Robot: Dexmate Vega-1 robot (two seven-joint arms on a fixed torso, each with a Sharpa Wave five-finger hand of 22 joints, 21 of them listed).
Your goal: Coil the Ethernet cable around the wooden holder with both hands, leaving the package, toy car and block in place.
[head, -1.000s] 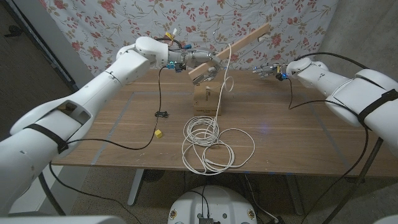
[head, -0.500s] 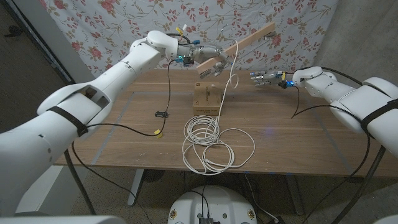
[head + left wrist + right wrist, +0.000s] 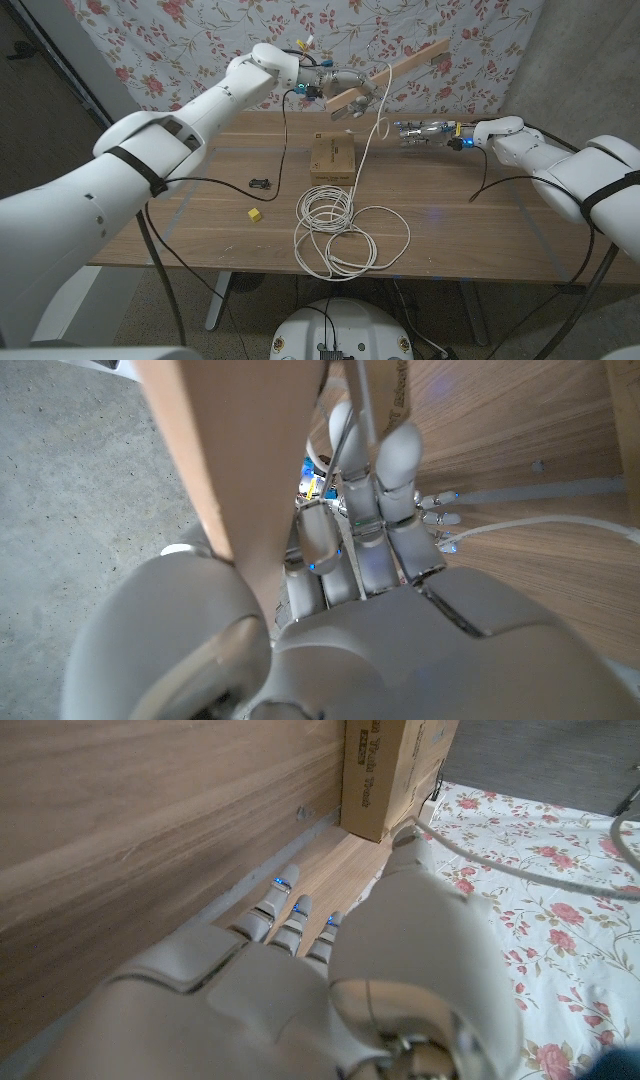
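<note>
Two white arms reached over a wooden desk (image 3: 480, 230) that stood before a floral cloth backdrop (image 3: 180, 40), with grey wall at either side and concrete floor below. The left hand (image 3: 345, 88) was raised above the far edge of the desk and gripped the lower end of the wooden holder (image 3: 410, 62), a pale flat stick that slanted up and away from that hand toward the backdrop; in the left wrist view its fingers (image 3: 400, 470) were closed against the stick. The white Ethernet cable (image 3: 340, 225) ran over the holder just beside the left hand, dropped past the cardboard package (image 3: 333, 158) below that hand, and ended in loose loops on the desk, nearer the robot than either hand. The right hand (image 3: 420, 131) hovered low over the desk, level with the package and apart from it, its fingers stretched out toward the hanging cable; whether it touched the cable I could not tell, and it held nothing that showed. A small dark toy car (image 3: 261, 182) and a yellow block (image 3: 255, 213) lay below and outward of the left hand, well apart from the right.
</note>
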